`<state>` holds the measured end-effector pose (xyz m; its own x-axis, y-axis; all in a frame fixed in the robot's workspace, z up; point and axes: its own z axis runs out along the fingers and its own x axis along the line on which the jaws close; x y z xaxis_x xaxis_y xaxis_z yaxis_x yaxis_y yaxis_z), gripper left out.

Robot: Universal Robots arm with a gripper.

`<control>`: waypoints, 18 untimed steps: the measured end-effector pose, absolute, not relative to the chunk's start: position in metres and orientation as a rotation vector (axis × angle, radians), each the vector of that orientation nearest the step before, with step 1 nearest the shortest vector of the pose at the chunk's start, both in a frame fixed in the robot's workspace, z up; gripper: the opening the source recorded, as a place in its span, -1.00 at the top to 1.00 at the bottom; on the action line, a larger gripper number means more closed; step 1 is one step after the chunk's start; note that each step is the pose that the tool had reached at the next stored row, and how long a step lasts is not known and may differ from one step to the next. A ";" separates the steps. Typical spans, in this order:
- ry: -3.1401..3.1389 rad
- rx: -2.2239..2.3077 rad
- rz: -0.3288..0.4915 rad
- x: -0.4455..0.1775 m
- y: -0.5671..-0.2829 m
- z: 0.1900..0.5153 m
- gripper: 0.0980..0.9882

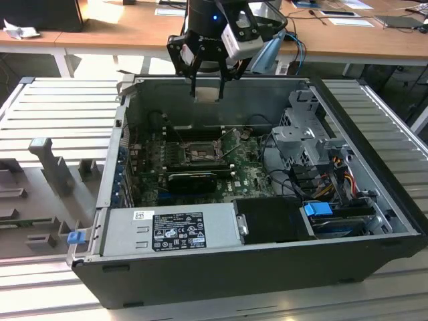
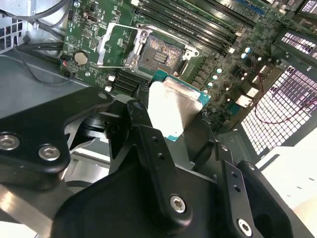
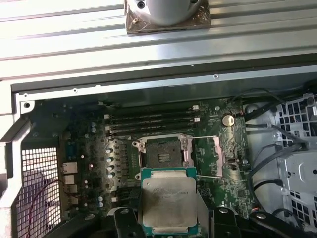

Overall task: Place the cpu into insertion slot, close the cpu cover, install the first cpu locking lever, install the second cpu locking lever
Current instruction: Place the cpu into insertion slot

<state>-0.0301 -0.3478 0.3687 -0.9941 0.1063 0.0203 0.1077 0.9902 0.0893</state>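
Upper centre of the exterior view: claw (image 1: 207,87), hanging over the back rim of the open case (image 1: 200,267).
Claw state: pressed onto opposite edges of the cpu (image 3: 168,201), pinching it flat, metal top towards the wrist cameras.
Cpu position: aloft, well apart from the motherboard (image 3: 233,163); not seated.
Insertion slot (image 1: 194,155): centre of the exterior view, almost straight down-frame from the claw; bare, nothing in it.
Cpu cover (image 2: 105,44): swung open, beside the slot, not over it.
Bearing: slot lies below the held chip; chip edges look roughly square with the slot's edges in the first wrist view.
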 end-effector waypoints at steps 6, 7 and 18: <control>-3.117 -0.203 -0.142 -0.030 -0.348 0.369 0.03; -3.117 -0.207 -0.141 -0.030 -0.348 0.369 0.03; -3.115 -0.256 -0.142 -0.030 -0.348 0.369 0.03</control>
